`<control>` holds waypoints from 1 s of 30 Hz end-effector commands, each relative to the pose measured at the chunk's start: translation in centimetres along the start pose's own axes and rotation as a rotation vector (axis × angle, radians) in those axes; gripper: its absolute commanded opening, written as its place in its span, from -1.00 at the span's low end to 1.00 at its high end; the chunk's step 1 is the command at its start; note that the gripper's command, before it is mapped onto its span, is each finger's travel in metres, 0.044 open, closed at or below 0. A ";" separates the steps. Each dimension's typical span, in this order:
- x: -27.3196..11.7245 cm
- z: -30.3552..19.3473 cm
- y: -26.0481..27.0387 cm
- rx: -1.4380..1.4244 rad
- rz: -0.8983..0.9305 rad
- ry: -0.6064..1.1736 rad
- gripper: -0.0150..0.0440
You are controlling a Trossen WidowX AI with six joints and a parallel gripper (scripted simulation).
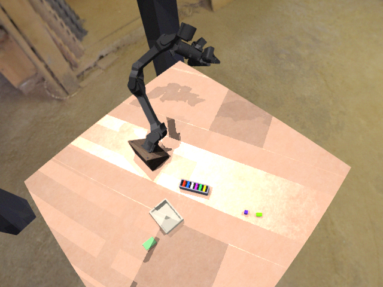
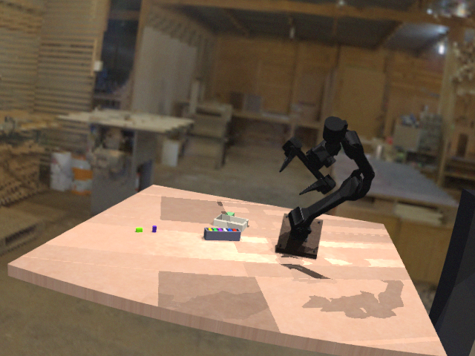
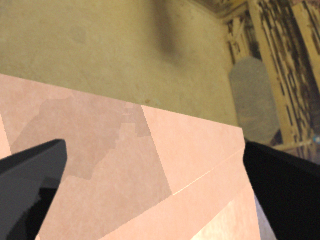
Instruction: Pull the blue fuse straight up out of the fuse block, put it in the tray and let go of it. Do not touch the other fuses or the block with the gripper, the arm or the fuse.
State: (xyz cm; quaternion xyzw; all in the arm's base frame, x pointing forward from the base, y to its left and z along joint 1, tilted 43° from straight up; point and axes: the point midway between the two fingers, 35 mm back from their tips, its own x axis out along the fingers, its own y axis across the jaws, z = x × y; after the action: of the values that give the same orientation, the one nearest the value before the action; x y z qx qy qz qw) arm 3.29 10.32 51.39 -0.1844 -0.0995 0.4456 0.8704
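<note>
The blue fuse [image 1: 188, 184] [image 2: 230, 230] stands in the dark fuse block [image 1: 193, 191] [image 2: 221, 235], second in the row, between the red fuse [image 1: 184, 183] and the white fuse [image 1: 192, 185]. Purple, green and yellow fuses fill the rest of the row. The pale grey tray [image 1: 175, 225] [image 2: 218, 222] lies near the block and holds no fuse. My gripper [image 2: 290, 182] [image 3: 156, 150] is open with nothing between its widely spread fingers. It hangs high above the table, well away from block and tray. The wrist view shows neither of them.
A light green block [image 1: 149, 243] [image 2: 230, 213] lies beyond the tray. A small violet block [image 1: 246, 211] [image 2: 154, 228] and a lime block [image 1: 259, 214] [image 2: 139, 230] lie on the far side of the fuse block from the arm's base [image 1: 151, 160] [image 2: 295, 248].
</note>
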 end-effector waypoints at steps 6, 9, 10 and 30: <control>5.6 -5.1 -3.6 0.238 -0.016 0.186 0.33; 8.3 -8.9 -5.7 0.395 -0.038 0.296 0.06; 9.1 -10.4 -6.4 0.452 -0.047 0.334 -0.03; 8.9 -44.4 -12.8 1.774 -0.440 0.959 -0.24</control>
State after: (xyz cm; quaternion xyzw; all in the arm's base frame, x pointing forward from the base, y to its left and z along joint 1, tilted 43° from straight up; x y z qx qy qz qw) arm 33.13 2.21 20.17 0.3261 0.5517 0.1206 0.7581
